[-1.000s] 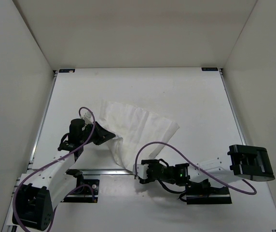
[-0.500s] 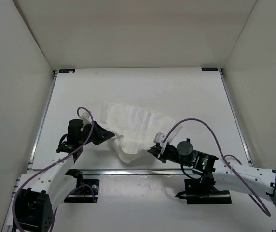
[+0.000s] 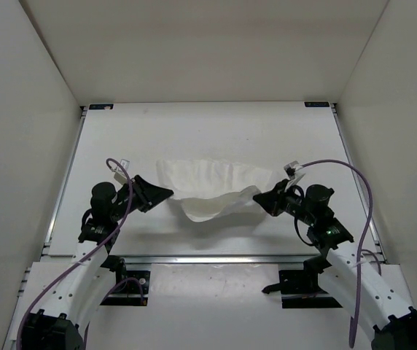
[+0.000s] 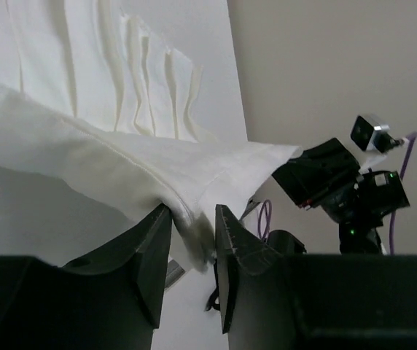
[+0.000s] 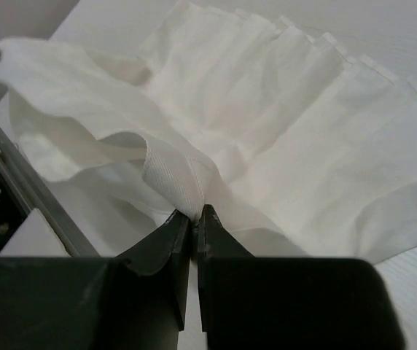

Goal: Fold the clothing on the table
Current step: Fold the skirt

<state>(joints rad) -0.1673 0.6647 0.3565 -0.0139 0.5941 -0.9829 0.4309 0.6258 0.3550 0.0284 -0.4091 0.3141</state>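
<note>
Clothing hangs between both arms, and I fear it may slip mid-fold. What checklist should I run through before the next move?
1. Grip of the right fingers on the clothing: ok, pinched tight on a fold.
2. Grip of the left fingers on the other end: cannot tell; cloth sits between them, but they stand apart.
3. Near edge lifted off the table: ok, sagging in the middle.
4. Far part resting on the table: ok, though creased.
5. Both held ends in line across the table: ok.
</note>
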